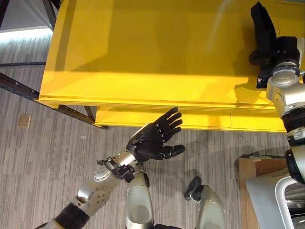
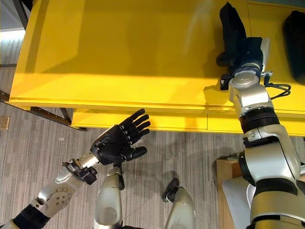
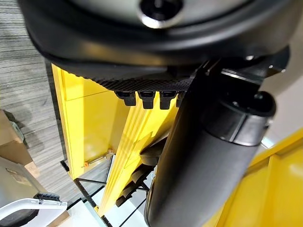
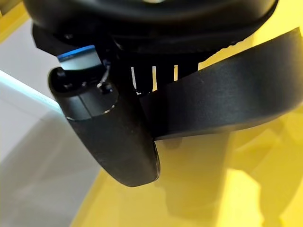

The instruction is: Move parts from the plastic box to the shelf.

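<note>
Shelf: one yellow shelf, its broad top bare toward the left edge.
Left hand: fingers spread, holding nothing, above the floor just before the shelf's front edge.
Right hand: over the shelf's right part, clamped on one black part.
Second dark object: at the shelf's right edge.

Shelf: smooth, glossy yellow painted metal; black part: smooth, semi-matt plastic; floor: matt, ribbed grey carpet.
</note>
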You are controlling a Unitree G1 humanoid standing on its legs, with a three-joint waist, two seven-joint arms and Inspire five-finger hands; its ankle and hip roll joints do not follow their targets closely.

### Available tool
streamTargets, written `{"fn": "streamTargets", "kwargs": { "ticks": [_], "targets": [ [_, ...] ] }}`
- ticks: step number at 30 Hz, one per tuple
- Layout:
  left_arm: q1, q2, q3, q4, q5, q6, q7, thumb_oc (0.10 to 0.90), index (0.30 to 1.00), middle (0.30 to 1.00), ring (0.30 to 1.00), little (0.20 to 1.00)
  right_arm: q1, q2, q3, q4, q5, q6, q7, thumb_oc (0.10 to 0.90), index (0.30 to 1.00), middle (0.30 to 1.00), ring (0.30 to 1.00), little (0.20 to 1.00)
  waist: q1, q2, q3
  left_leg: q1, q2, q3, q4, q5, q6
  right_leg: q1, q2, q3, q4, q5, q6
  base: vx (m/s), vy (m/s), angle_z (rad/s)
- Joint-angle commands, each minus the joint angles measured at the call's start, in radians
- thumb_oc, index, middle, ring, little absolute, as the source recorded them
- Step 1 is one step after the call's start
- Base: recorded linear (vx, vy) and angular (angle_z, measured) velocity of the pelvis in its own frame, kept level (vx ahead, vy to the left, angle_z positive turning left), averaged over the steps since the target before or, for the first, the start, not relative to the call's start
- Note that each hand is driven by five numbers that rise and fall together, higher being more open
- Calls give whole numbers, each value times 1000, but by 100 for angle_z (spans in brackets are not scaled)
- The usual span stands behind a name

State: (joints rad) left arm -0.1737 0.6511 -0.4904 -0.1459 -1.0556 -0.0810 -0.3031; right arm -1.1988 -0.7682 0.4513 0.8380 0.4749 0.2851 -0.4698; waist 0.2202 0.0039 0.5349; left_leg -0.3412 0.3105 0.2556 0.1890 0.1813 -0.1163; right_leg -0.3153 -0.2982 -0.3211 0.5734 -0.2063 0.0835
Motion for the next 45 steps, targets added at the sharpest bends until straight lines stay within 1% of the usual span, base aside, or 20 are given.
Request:
{"fn": "streamTargets", "kwargs": {
  "ticks": [1, 3, 6, 7, 8, 9, 10, 11, 12, 13, 14, 15, 16, 19, 22, 25, 33, 36, 40, 45],
  "targets": [
    [-50, 11, 42, -146, -21, -26, 58, 900, 1000, 1000, 1000, 1000, -207, -14, -1, -46, -23, -100, 3, 400, 300, 300, 300, 300, 26, -35, -15, -25, 11, -87, 220, -233, -2, 5, -34, -1, -51, 68, 33, -41, 275, -19],
    [-23, 20, 64, -127, 2, -28, 49, 900, 1000, 1000, 1000, 1000, -197, -20, 8, -78, 10, -72, -2, 400, 300, 300, 300, 300, 32, -41, -15, -29, -8, -85, 270, -274, 19, 28, -52, 2, -50, 65, 41, -31, 258, -16],
    [9, 34, 88, -133, 12, -30, 0, 900, 1000, 1000, 1000, 1000, -174, -25, -9, -80, 13, -78, 20, 400, 300, 300, 300, 300, 43, -37, -15, -19, -27, -76, 303, -309, 43, 71, -82, -20, -54, 68, 52, 1, 222, -7],
    [38, 36, 98, -141, 11, -16, -2, 900, 1000, 1000, 1000, 1000, -151, -21, -34, -80, -28, -64, 62, 400, 300, 300, 300, 300, 59, -29, -15, 9, -32, -66, 329, -351, 51, 100, -121, -62, -7, 55, 64, 149, 405, -22],
    [74, 1, 83, -161, -2, -6, -17, 900, 1000, 1000, 1000, 1000, -129, 33, -44, -76, -49, -62, 97, 400, 300, 300, 300, 300, 70, -14, -15, 59, -21, -42, 350, -378, 67, 49, -185, -96, 101, 86, 62, 141, 325, -47],
    [72, -5, 72, -168, -1, -4, -7, 900, 1000, 1000, 1000, 1000, -128, 44, -51, -80, -58, -60, 95, 400, 300, 300, 300, 300, 56, -21, -15, 45, -31, -42, 347, -366, 82, 22, -162, -78, 47, 131, 58, 106, 175, -92],
    [71, -8, 64, -171, 2, -5, -1, 900, 1000, 1000, 1000, 1000, -122, 51, -56, -81, -66, -61, 93, 400, 300, 300, 300, 300, 47, -23, -15, 42, -39, -50, 350, -372, 86, 16, -144, -58, 11, 156, 67, 116, -251, -78],
    [60, -12, 44, -172, 4, -10, 7, 900, 1000, 1000, 1000, 1000, -113, 60, -57, -63, -81, -77, 84, 400, 300, 300, 300, 300, 19, -43, -15, 33, -75, -90, 356, -395, 84, -6, -116, 17, -180, 272, 101, 206, -383, -36],
    [45, -14, 31, -170, 10, -16, 13, 900, 1000, 1000, 1000, 1000, -113, 66, -52, -46, -85, -85, 74, 400, 300, 300, 300, 300, 8, -50, -15, 28, -88, -114, 368, -418, 79, -13, -112, 53, -292, 339, 113, 211, -416, 71],
    [36, -15, 27, -172, 16, -16, 16, 900, 1000, 1000, 1000, 1000, -116, 68, -50, -35, -91, -86, 73, 400, 300, 300, 300, 300, 6, -50, -15, 23, -90, -125, 378, -430, 79, -19, -113, 66, -318, 355, 113, 262, -604, 117],
    [9, 13, 32, -156, 28, -16, -39, 900, 1000, 1000, 1000, 1000, -123, 19, -31, 28, -9, -118, 73, 400, 300, 300, 300, 300, -7, -65, -15, 9, -100, -177, 390, -449, 84, 34, -70, 113, -407, 320, 124, 216, -509, 133],
    [17, 25, 49, -153, -4, -35, -60, 900, 1000, 1000, 1000, 1000, -125, -6, -32, 43, 0, -133, 104, 400, 300, 300, 300, 300, -3, -63, -15, 21, -85, -158, 382, -439, 77, 56, -61, 80, -404, 313, 121, 240, -465, 147],
    [26, 42, 80, -155, -63, -37, -103, 900, 1000, 1000, 1000, 1000, -136, -35, -30, 31, 5, -123, 130, 400, 300, 300, 300, 300, -1, -57, -15, 38, -67, -135, 360, -422, 59, 68, -56, 52, -381, 299, 124, 128, -78, 192],
    [55, 30, 113, -154, -74, -6, -123, 900, 1000, 1000, 1000, 1000, -149, -43, -16, 5, -6, -77, 152, 400, 300, 300, 300, 300, 0, -42, -15, 70, -32, -108, 328, -388, 30, 79, -48, 27, -337, 259, 100, 199, -11, 32],
    [59, 9, 113, -135, -78, 9, -145, 900, 1000, 1000, 1000, 1000, -176, -25, 1, 27, -20, -53, 138, 400, 300, 300, 300, 300, -7, -29, -15, 94, -4, -80, 289, -352, 9, 75, -47, 19, -315, 243, 87, 165, 40, -35],
    [54, -5, 104, -132, -73, 25, -139, 900, 1000, 1000, 1000, 1000, -189, -16, -11, 72, -34, -37, 131, 400, 300, 300, 300, 300, -5, -22, -15, 88, -8, -88, 281, -345, 14, 47, -53, 27, -269, 228, 80, 141, 38, -10],
    [31, -7, 91, -126, -80, 23, -111, 900, 1000, 1000, 1000, 1000, -186, -21, -34, 117, 11, 21, 12, 400, 300, 300, 300, 300, -14, -22, -15, 75, -6, -80, 279, -345, 18, 8, -49, 35, -223, 210, 75, 47, 12, -2],
    [13, -17, 77, -126, -79, 8, -88, 900, 1000, 1000, 1000, 1000, -183, -23, -35, 141, 20, 54, -28, 400, 300, 300, 300, 300, -25, -22, -15, 42, -17, -84, 306, -360, 26, -29, -42, 52, -194, 202, 72, -24, 11, 0],
    [-2, -29, 62, -127, -73, 5, -71, 900, 1000, 1000, 1000, 1000, -180, -22, -29, 152, 15, 57, -27, 400, 300, 300, 300, 300, -33, -20, -15, 14, -31, -86, 334, -378, 36, -59, -43, 65, -176, 198, 71, -89, 29, -4],
    [-30, -39, 38, -128, -66, 15, -79, 900, 1000, 1000, 1000, 1000, -174, -28, -17, 161, 13, 67, -14, 400, 300, 300, 300, 300, -53, -14, -15, -34, -47, -82, 383, -414, 54, -92, -51, 91, -204, 224, 84, -137, 18, -6]
  ]
}}
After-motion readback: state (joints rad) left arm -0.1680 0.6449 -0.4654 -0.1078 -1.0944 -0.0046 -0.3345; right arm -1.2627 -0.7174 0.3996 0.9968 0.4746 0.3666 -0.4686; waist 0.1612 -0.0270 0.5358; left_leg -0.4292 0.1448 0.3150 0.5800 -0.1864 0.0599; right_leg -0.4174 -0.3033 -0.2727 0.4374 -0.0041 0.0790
